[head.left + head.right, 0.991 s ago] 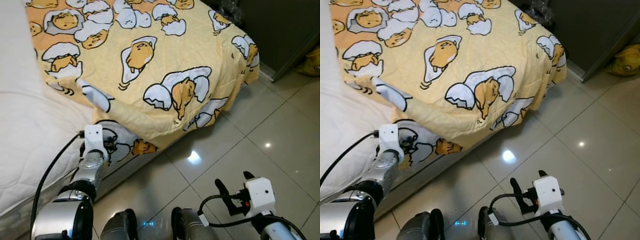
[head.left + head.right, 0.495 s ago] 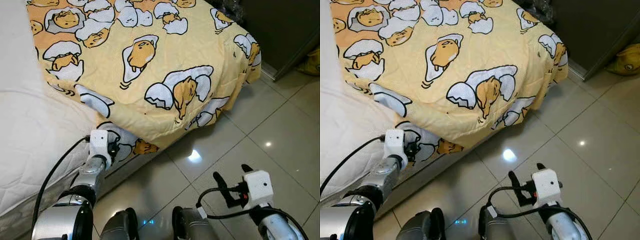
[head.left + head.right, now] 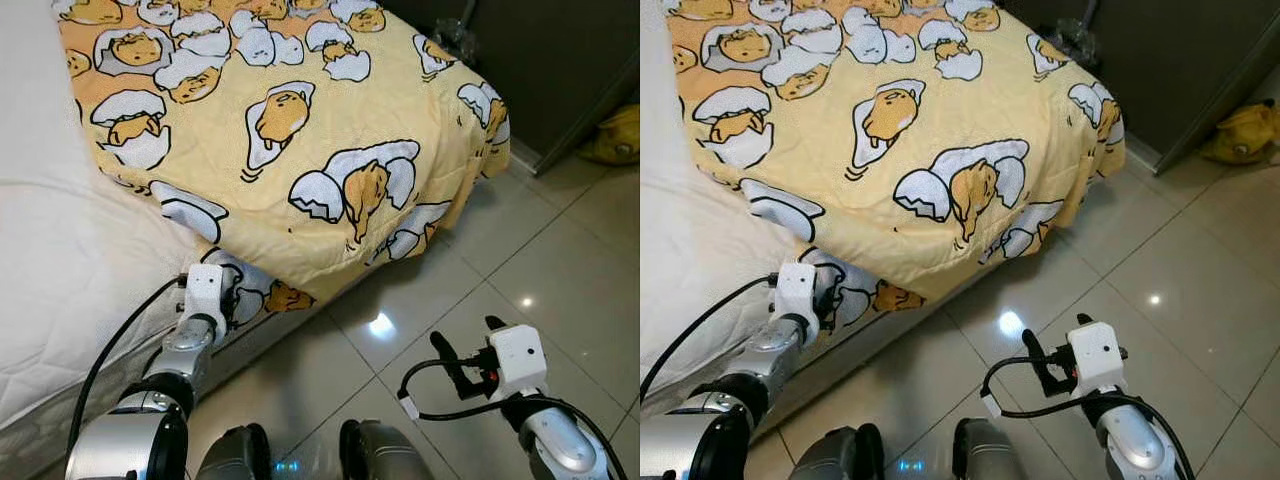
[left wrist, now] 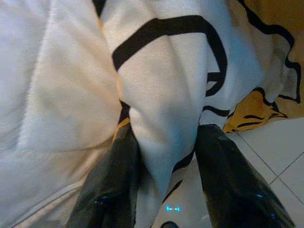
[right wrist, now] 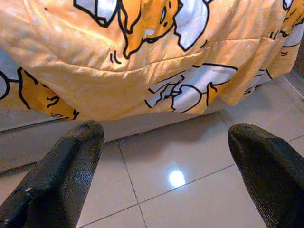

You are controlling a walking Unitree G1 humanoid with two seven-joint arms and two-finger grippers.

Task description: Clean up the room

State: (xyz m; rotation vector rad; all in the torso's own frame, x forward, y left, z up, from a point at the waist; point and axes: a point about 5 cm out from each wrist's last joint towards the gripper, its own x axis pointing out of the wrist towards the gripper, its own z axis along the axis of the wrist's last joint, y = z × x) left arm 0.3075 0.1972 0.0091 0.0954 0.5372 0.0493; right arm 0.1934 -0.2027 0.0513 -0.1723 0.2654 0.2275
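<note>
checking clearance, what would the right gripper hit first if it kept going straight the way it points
Likely the hanging edge of the yellow blanket on the bed; the right gripper, fingers open, points over bare floor tiles toward it. Depth is unclear.

Blanket (image 3: 300, 130): pale yellow to orange, printed with white cracked eggshells and orange-yellow yolk figures outlined in black. Mattress (image 3: 60, 260): plain white, quilted. Floor (image 3: 560, 270): glossy light grey tiles. Left gripper (image 4: 164, 185) and right gripper (image 5: 166, 180): black fingers, white wrist housings.

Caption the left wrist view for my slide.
Left gripper fingers pinching a fold of the yellow cartoon blanket beside the white mattress.
</note>
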